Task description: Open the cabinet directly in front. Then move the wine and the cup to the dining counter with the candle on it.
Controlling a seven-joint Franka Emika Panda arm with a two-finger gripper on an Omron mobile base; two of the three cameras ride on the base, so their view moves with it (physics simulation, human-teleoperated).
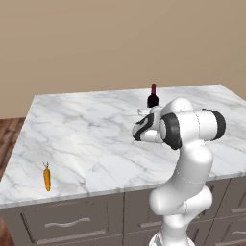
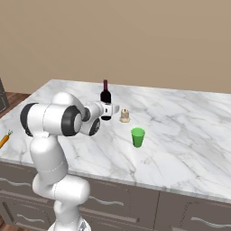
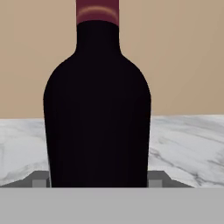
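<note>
The wine [image 3: 97, 109], a dark bottle with a red foil neck, stands upright on the white marble dining counter [image 2: 180, 135]. My gripper [image 3: 98, 179] holds it low on the body, one fingertip pressed to each side. From the base views the wine [image 2: 105, 101] [image 1: 153, 97] rises just beyond my hand, with the gripper [image 2: 107, 110] level at its lower half. To the right of the bottle a small cream candle [image 2: 125, 116] sits, and the green cup [image 2: 138, 137] stands upright nearer the front. The cabinet is out of view.
An orange carrot [image 1: 47, 178] lies near the counter's front left corner. Dark drawers with silver handles [image 1: 67, 223] run under the marble top. A plain beige wall [image 1: 120, 43] stands behind the counter.
</note>
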